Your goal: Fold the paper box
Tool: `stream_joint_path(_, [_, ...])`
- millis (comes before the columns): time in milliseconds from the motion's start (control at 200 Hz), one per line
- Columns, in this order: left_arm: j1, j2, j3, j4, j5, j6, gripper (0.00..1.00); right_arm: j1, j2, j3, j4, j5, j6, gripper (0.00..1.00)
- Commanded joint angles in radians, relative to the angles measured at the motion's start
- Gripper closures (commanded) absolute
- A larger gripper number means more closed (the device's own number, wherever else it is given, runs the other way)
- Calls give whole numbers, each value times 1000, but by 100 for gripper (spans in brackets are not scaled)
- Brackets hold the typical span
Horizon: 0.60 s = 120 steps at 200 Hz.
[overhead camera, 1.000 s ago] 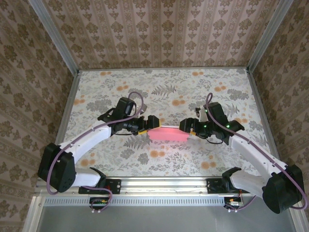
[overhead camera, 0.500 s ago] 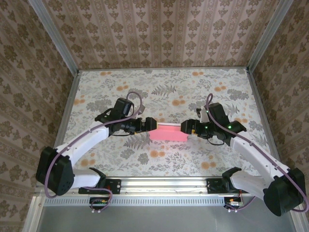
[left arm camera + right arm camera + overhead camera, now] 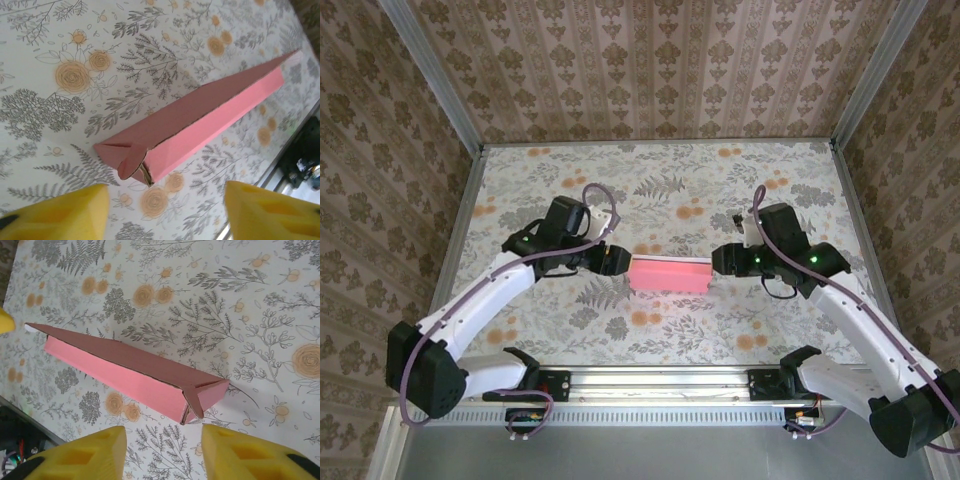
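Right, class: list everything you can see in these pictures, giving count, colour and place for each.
paper box: one, pink, folded into a long slim bar, lying mid-table.
table: one, white with grey and orange floral print.
walls: three, beige patterned, around the table.
rail: one, silver, along the near edge.
left arm, right arm: white, black joints.
left tool: yellow fingers, open, off the box's left end.
right tool: yellow fingers, open, off its right end.

paper box (image 3: 669, 276) sole obstacle, apparently open table (image 3: 650, 170) beyond
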Motion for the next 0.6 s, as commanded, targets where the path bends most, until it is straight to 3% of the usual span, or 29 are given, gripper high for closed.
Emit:
stream_joint_path(0, [9, 24, 56, -40, -26, 106, 50, 3, 32, 34, -50, 48, -63, 59])
stream_joint_path(595, [9, 150, 133, -82, 0, 219, 70, 5, 105, 35, -11, 8, -92, 71])
